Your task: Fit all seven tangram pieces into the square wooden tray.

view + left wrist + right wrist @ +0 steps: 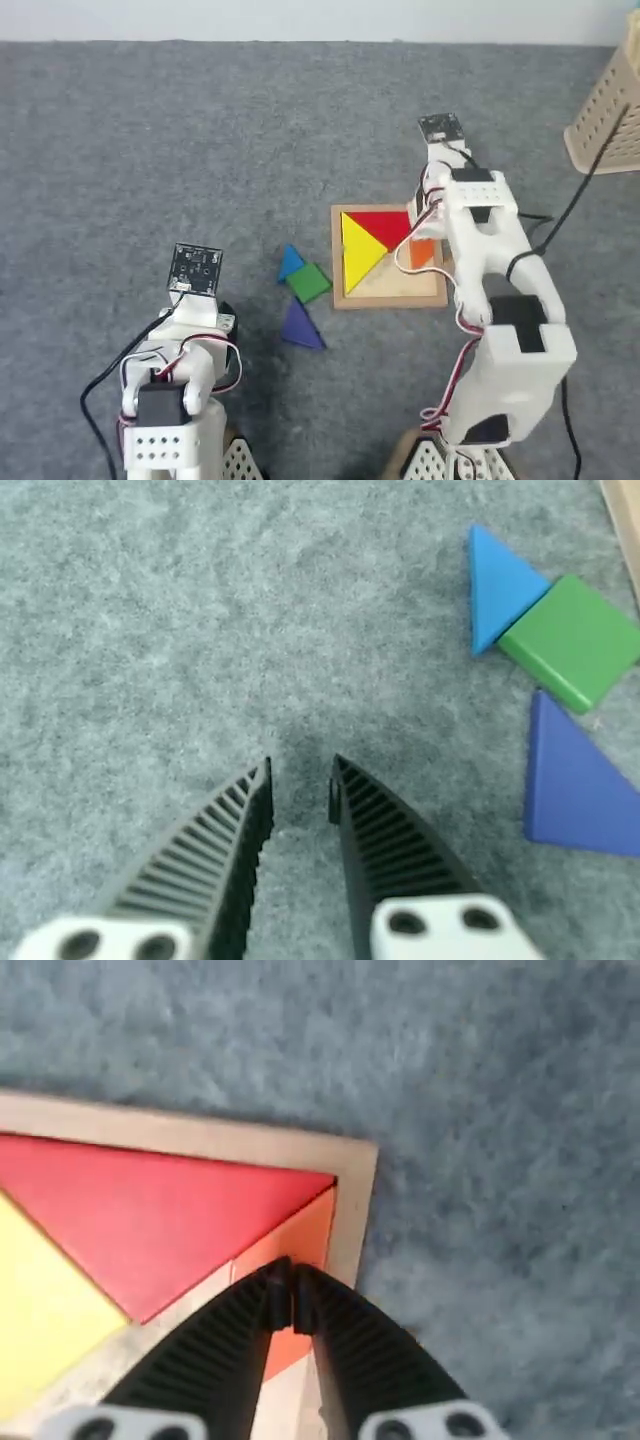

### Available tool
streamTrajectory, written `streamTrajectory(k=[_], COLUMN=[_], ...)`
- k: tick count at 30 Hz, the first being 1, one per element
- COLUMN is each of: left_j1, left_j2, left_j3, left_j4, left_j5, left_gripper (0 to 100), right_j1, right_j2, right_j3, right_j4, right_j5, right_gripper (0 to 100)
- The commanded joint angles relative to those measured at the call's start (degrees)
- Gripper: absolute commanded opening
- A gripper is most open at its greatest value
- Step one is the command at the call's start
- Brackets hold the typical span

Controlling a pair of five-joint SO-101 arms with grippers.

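1. Fingers first: left fingers [240,820] parted a little, holding nothing, poised over grey felt worktop [150,600].
2. Just to the right, loose on the felt: small light-blue triangle [290,262] touching green square block [310,283]; violet-blue triangle [300,326] near them but apart.
3. Handling, as a judgement: probably light, stiff, thin painted wood, likely slick on the faces. Lying flat, so little edge to catch. Best pinched low across the green square block's two parallel sides. For either triangle, across the long edge and the opposite corner, with some risk of twisting out.
4. Further right: square wooden tray [390,300], already holding large yellow triangle [360,250], large red triangle [385,226] and orange piece [422,254] against its right wall. Bare wood along the near side.
5. Right fingers [240,1330] closed tip to tip, nothing visible between them, tips down on the orange piece beside the red one, near the tray's corner.
6. Roughly half done, by the look of it: four pieces yet to seat.
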Motion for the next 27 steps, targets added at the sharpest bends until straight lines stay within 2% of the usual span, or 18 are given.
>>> streamTrajectory(k=[1,6,11,17,27], left_j1=[0.0,0.0,0.0,0.0,0.0], left_j2=[-0.97,-0.97,-0.97,-0.97,-0.97], left_j3=[-0.48,-0.48,-0.48,-0.48,-0.48], left_j4=[0.18,0.18,0.18,0.18,0.18], left_j5=[-0.44,-0.44,-0.44,-0.44,-0.44], left_gripper=[9,9,9,9,9], right_j1=[1.36,1.45,1.27,1.8,1.89], right_j2=[1.54,-2.33,-11.65,-21.58,-32.31], right_j3=[-2.2,-2.02,-2.11,0.79,21.89], right_j4=[1.1,1.8,9.01,18.24,10.51], right_j5=[1.14,0.09,-4.31,-4.13,0.44], right_gripper=[1.3,1.7,1.7,1.7,1.7])
